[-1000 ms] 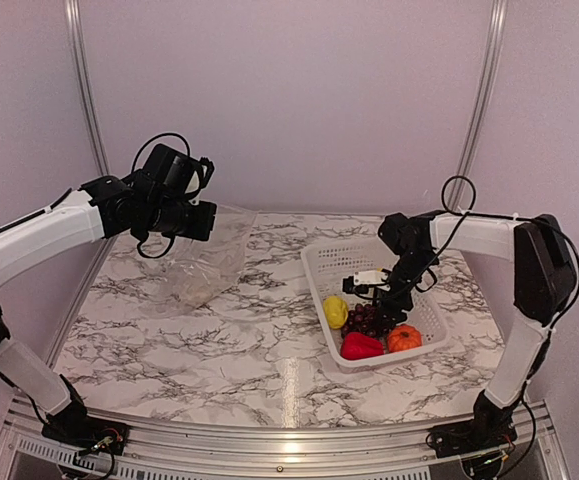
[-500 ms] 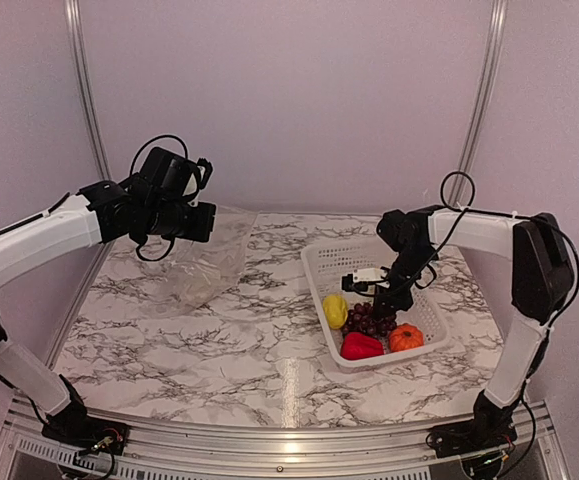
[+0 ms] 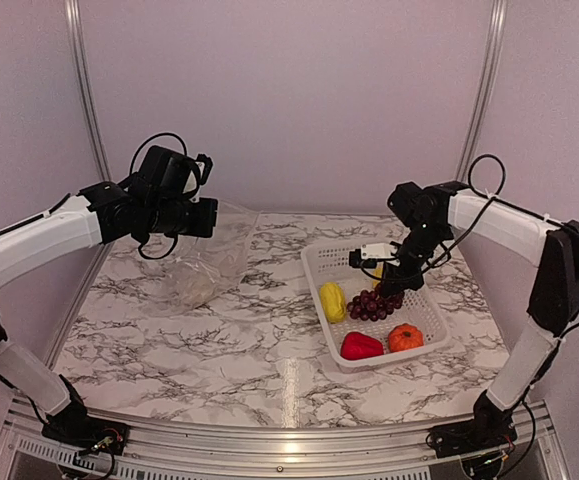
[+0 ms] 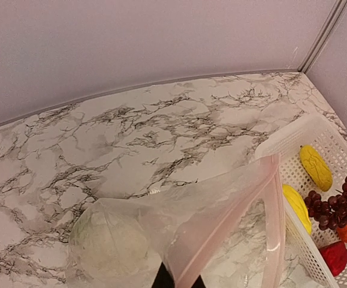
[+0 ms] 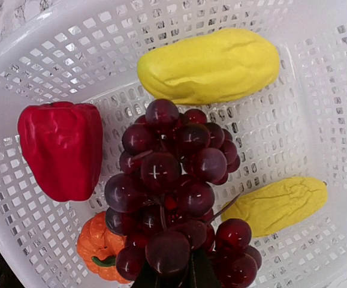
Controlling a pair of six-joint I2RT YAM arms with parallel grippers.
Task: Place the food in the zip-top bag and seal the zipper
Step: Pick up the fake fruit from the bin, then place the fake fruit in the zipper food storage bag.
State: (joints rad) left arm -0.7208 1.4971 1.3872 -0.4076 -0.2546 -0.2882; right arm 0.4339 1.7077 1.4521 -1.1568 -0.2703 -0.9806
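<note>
Top view: the right gripper (image 3: 391, 288) is clamping the grapes (image 3: 372, 304), which are dangling just beneath it over the basket (image 3: 424, 308). The left gripper (image 3: 209, 218) is pinching the zip-top bag (image 3: 209, 262), which is hanging below.
Left wrist: the zipper (image 4: 273, 234) is running out from the closed fingers (image 4: 161, 278), and the cauliflower (image 4: 107, 243) is sitting inside the bag.
Right wrist: the grapes are hanging straight off the fingertips (image 5: 201, 273).

grapes hanging, cauliflower bagged

the clear, crinkly zip-top plastic bag (image 3: 209, 262) is held up by its mouth edge. its pink-tinted press-seal zipper strip (image 4: 221, 223) is unsealed. the white toy cauliflower (image 4: 106, 243) sits inside, at the bottom. the dark purple toy grape bunch (image 5: 173, 192) hangs from the right gripper (image 5: 173, 279), which is clamped on its stem. below it lie two yellow oblong pieces (image 5: 209, 66), a red toy pepper (image 5: 59, 150) and an orange round fruit (image 5: 98, 246).
</note>
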